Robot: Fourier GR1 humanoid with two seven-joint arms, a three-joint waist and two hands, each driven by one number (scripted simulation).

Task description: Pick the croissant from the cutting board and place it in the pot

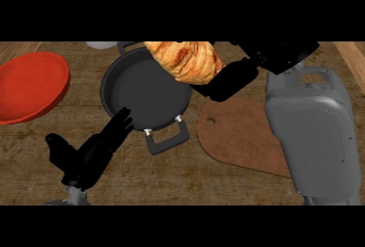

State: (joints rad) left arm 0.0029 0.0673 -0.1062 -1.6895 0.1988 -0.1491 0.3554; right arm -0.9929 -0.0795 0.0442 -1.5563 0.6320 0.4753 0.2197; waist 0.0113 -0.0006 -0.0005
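The golden-brown croissant [187,60] hangs above the far right rim of the dark pot [143,91], held in my right hand [239,77], whose black fingers curl round its right end. The brown cutting board [242,137] lies bare to the right of the pot, partly under my grey right forearm [310,140]. My left hand [89,154] stands open at the lower left, fingers straight and pointing toward the pot's near rim, holding nothing.
A red bowl [28,87] sits at the left edge of the wooden counter. The pot's near handle [165,139] sticks out toward me. A pale object [102,45] shows at the top edge behind the pot.
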